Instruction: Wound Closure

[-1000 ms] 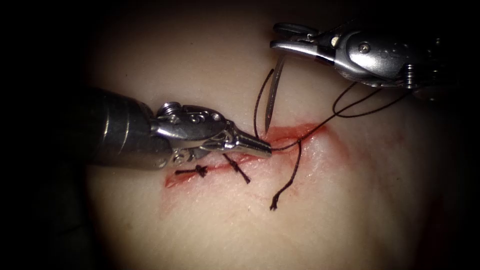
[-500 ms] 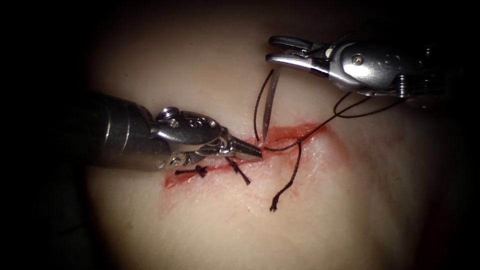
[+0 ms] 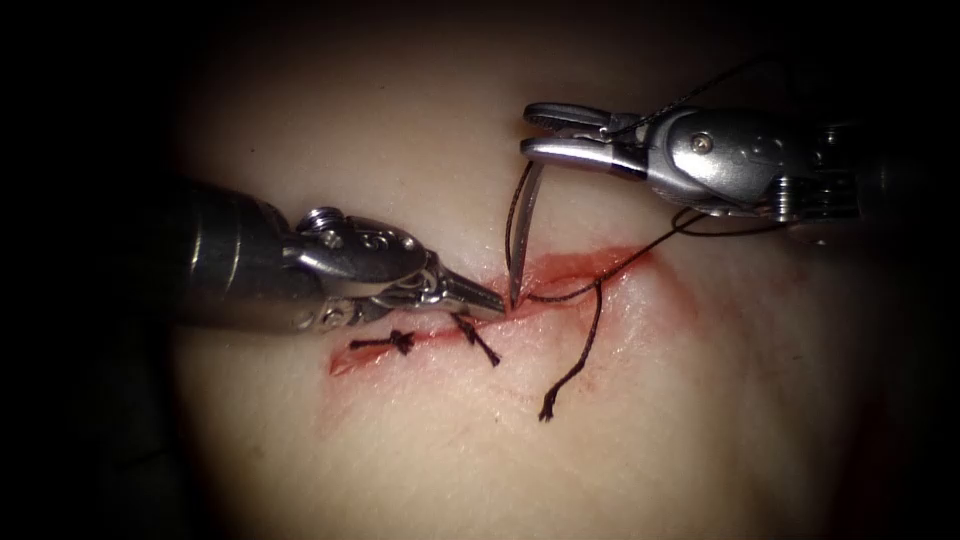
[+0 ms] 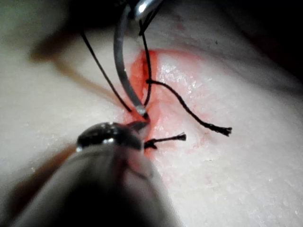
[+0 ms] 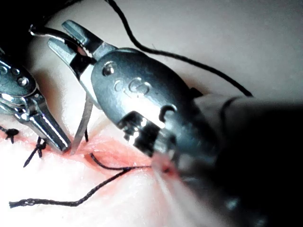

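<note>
Now the right tool [image 3: 545,133] comes lower and further left than a second ago, and the needle [image 3: 524,235] it carries comes with it. Its jaws are clamped on the needle near the blunt, thread-bearing end, so the curve hangs down from the grip with the point aimed at the cut [image 3: 560,275]. A second back the tip hung just above the red margin; at this instant it sits right at the far edge of the cut, touching or all but touching the tissue [image 3: 700,420], and I cannot tell whether it has broken the surface. The right wrist view has the needle [image 5: 83,124] slanting down to the wet edge. The left tool [image 3: 478,296] has slid back to the left along the cut, its jaws close together, holding nothing that I can make out, tip resting just beside the needle point on the left. From the left wrist view the needle [image 4: 124,71] arcs down to a spot right in front of that tool's nose. The thread [image 3: 590,340] trails across the cut, its frayed free end lying on the near side, and two finished stitches [image 3: 440,338] sit further left. By my reading the needle is lined up for another bite to their right, with the left tool close at hand.
</note>
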Controlling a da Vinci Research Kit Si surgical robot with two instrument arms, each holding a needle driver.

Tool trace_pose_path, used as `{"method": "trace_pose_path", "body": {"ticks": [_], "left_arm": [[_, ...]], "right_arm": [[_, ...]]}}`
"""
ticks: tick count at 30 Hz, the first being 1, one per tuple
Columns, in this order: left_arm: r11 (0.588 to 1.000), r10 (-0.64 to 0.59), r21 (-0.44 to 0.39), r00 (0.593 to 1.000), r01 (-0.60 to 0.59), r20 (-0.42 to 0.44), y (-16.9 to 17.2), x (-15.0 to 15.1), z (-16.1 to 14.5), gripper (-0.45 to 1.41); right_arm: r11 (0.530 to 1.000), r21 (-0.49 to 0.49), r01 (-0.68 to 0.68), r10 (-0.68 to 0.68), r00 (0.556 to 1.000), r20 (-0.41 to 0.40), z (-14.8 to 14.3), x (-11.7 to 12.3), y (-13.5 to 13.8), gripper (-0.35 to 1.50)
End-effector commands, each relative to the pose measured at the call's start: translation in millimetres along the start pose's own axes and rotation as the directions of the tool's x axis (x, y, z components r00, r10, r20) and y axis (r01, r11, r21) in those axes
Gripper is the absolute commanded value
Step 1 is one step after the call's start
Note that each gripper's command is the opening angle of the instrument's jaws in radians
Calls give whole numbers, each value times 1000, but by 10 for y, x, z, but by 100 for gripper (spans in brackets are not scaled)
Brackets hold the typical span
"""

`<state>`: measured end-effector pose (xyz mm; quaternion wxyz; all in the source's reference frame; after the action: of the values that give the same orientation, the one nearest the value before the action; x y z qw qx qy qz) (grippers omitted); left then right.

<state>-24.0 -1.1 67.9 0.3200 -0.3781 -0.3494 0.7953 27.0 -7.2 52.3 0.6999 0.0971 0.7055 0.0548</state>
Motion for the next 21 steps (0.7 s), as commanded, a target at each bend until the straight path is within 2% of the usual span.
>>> {"method": "trace_pose_path", "body": {"ticks": [1,17,21], "left_arm": [[1000,1,0,1000,-1,-2,-2,-1,7,-45],[1000,1,0,1000,-1,-2,-1,-2,7,-45],[1000,0,0,1000,0,-2,0,-2,7,-42]], "right_arm": [[1000,14,-2,2,1000,-5,8,-1,1,-35],[997,76,12,-10,1000,-25,7,-5,7,-35],[990,67,-125,126,992,-8,8,-8,2,-35]]}}
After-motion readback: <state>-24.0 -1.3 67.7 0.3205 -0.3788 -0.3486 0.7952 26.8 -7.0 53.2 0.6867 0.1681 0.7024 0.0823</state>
